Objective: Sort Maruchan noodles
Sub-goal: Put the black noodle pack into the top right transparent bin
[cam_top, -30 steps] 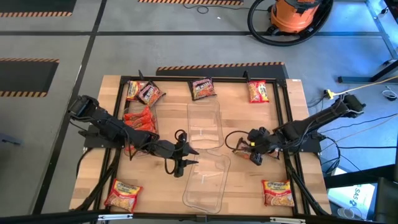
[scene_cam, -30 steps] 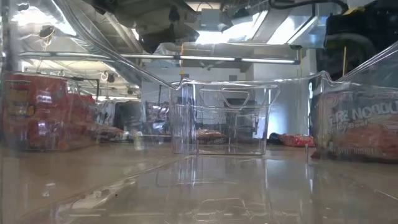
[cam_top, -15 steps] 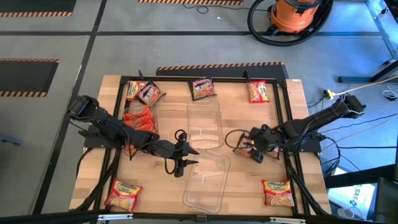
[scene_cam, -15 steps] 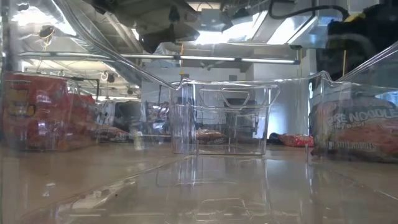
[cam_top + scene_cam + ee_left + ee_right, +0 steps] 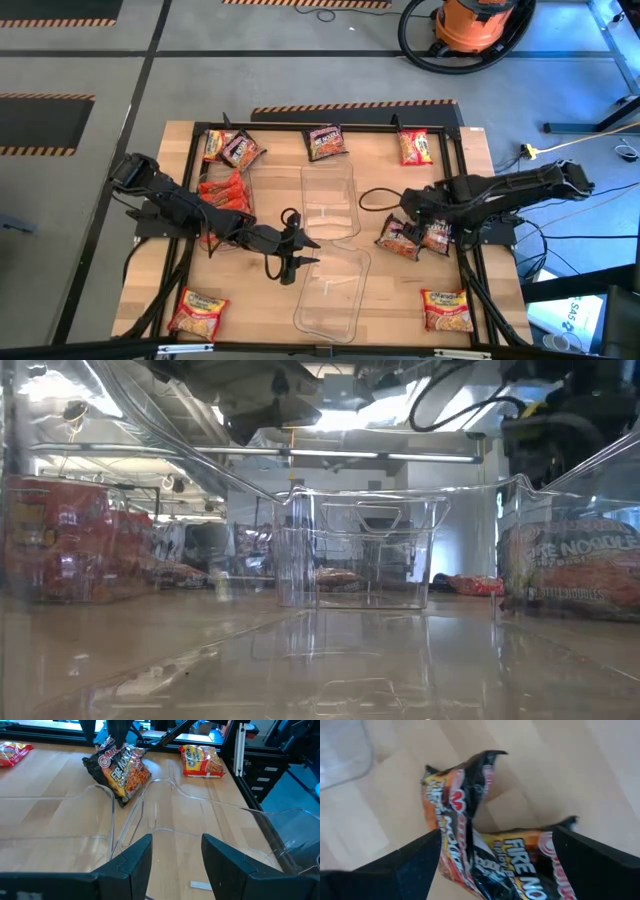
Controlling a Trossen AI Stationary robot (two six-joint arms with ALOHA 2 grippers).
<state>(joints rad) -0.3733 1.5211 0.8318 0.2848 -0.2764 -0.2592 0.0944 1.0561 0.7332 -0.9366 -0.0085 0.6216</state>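
Right gripper (image 5: 415,222) wide above two packets (image 5: 412,237)

Two clear bins (image 5: 330,250) sit mid-counter (image 5: 400,300); two noodle packets (image 5: 415,236) lie just right of them — others line the far edge (image 5: 325,141), the left side (image 5: 222,190) and both near corners (image 5: 198,311).
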